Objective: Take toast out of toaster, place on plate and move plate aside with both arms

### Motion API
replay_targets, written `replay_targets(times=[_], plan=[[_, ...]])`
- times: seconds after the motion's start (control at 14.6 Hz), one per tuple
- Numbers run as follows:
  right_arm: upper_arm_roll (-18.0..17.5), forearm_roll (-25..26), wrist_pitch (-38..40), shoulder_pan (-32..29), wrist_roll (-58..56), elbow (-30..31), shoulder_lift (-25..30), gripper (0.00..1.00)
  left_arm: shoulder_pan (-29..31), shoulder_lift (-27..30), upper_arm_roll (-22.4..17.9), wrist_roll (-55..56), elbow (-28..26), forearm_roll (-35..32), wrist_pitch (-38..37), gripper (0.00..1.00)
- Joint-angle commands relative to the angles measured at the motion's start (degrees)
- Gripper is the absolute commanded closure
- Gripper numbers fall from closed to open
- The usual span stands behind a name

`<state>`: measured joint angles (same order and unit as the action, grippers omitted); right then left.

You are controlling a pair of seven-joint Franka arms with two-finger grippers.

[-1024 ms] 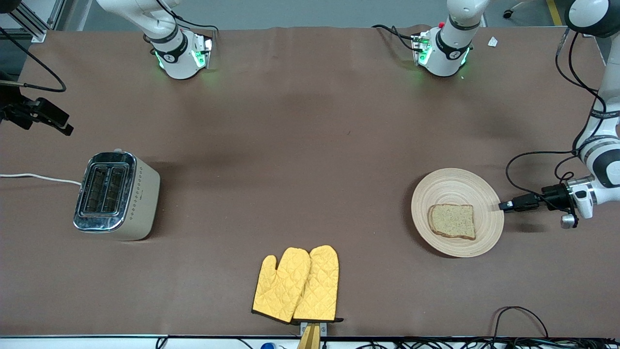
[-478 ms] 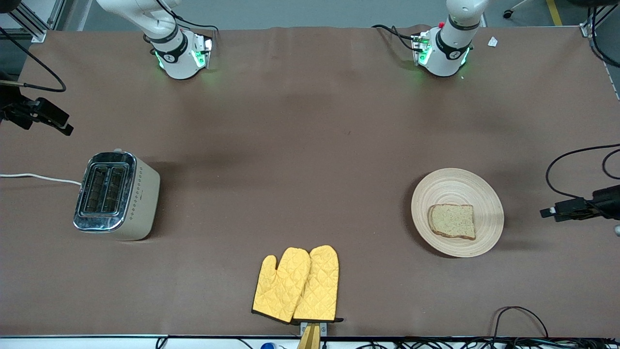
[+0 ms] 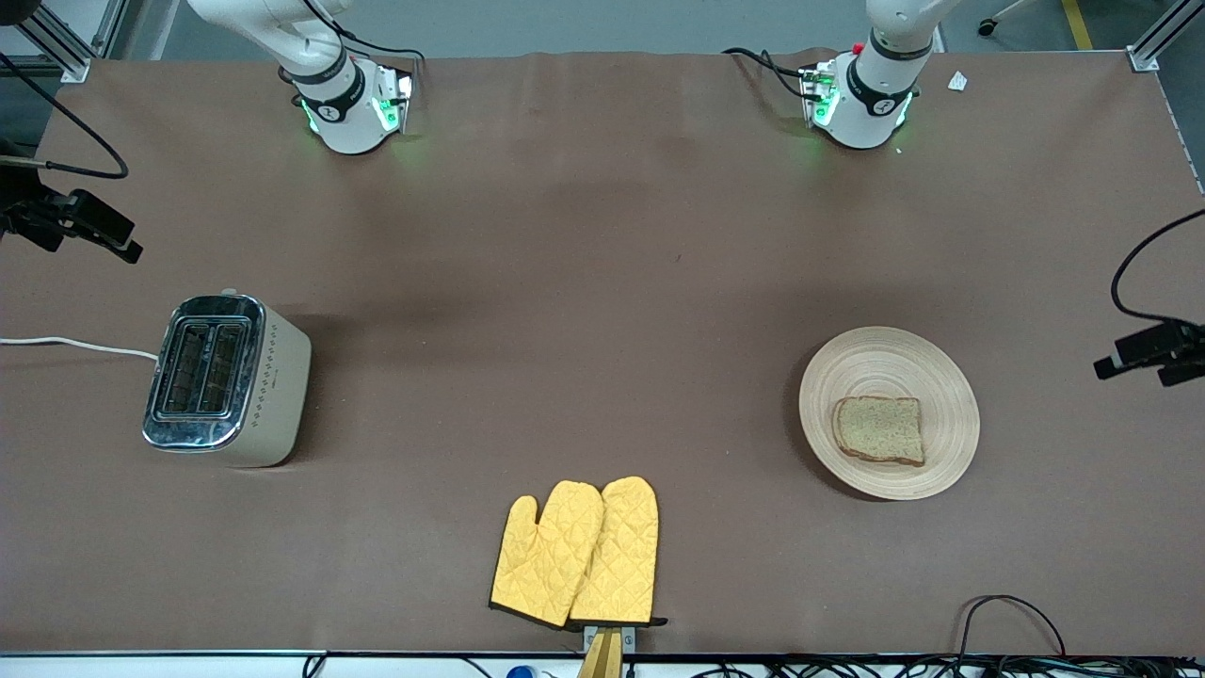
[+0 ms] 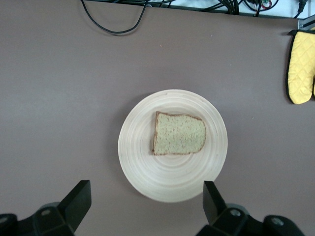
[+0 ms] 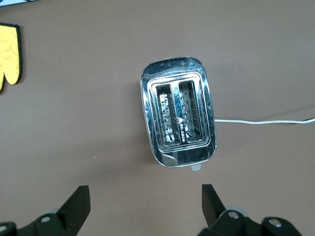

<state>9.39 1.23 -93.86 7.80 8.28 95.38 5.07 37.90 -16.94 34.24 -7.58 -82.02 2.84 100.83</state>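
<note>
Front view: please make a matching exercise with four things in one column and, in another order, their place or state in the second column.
1. toast
2. toaster
3. oven mitts
4. left gripper

a. open, above the plate
b. lying on the plate
c. slots empty
d. nearest the front camera

Pairs: 1-b, 2-c, 3-d, 4-a

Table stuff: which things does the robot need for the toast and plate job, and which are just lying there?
For the job:
toast, lying on the plate
plate
left gripper, open
right gripper, open
toaster, slots empty

Just lying about:
yellow oven mitts
</note>
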Motion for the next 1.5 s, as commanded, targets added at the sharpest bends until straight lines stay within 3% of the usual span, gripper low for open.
replay_targets(times=[0.0,0.2,0.34,0.61,1.02,1.43], plan=[[-0.3,0.0,0.2,-0.3,-0.5,0.6,1.1,0.0,0.6,6.6,2.5,3.0,-2.2,-2.7,-4.7,0.0],[-0.3,0.0,0.2,-0.3,-0.6,0.6,1.1,0.0,0.3,11.4,4.3,2.8,-2.4,-4.6,-7.8,0.0],[-0.3,0.0,0.2,-0.3,-0.6,0.6,1.1,0.0,-4.9,13.1,2.1,2.7,-2.4,-6.7,-8.3,0.0],[-0.2,0.0,0.2,-0.3,-0.6,0.6,1.1,0.0,-23.6,17.4,-15.7,2.7,-2.6,-6.4,-16.1,0.0],[-0.3,0.0,0.2,-0.3,-0.6,0.6,1.1,0.0,-38.2,24.4,-28.7,4.7,-10.2,-4.8,-17.2,0.0],[-0.3,0.0,0.2,-0.3,-0.6,0.7,1.1,0.0,-38.5,22.7,-29.0,6.1,-8.1,-2.6,-17.7,0.0]])
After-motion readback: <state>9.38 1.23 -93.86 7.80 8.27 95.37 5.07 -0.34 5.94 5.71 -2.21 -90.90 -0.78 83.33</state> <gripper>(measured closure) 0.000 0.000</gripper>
